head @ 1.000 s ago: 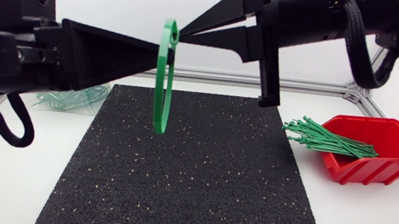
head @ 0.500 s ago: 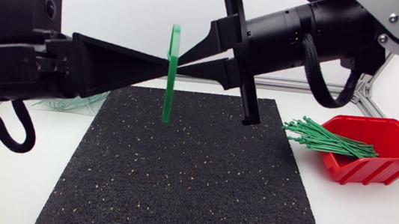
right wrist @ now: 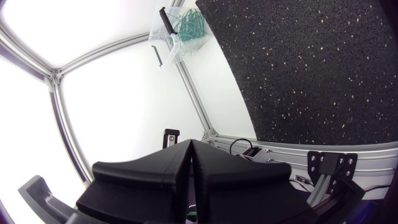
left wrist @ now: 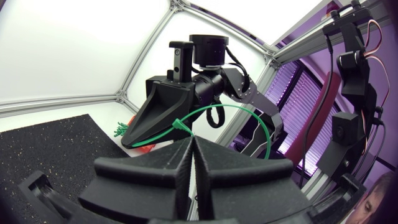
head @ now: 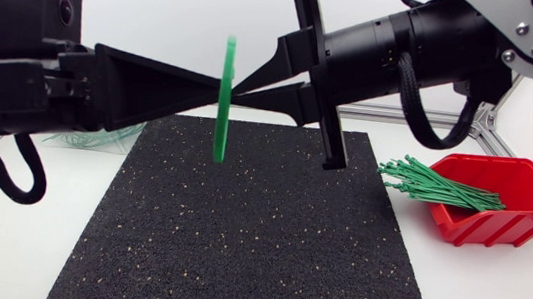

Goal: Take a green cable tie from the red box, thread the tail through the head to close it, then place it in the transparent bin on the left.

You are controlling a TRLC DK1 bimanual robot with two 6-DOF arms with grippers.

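Observation:
A closed green cable tie loop (head: 223,99) hangs edge-on above the black mat (head: 256,239). My left gripper (head: 215,85) comes in from the left and is shut on it. In the left wrist view the loop (left wrist: 239,107) arcs out from that gripper's (left wrist: 193,138) fingertips. My right gripper (head: 243,91) is shut, and its tip meets the loop from the other side. No tie shows between its fingers in the right wrist view (right wrist: 190,142). The red box (head: 517,203) at the right holds a bundle of green ties (head: 439,184). The transparent bin (right wrist: 180,31) with ties is at the far left.
The bin's green ties (head: 97,132) show partly behind my left arm. An aluminium frame rail (head: 421,115) runs along the table's back edge. White table surface (head: 14,242) lies either side of the mat.
The loop has turned fully edge-on and dropped a little. My right gripper's tip has slid from the loop's top down to its middle as the right arm swung, and the left gripper's tip has dropped very slightly.

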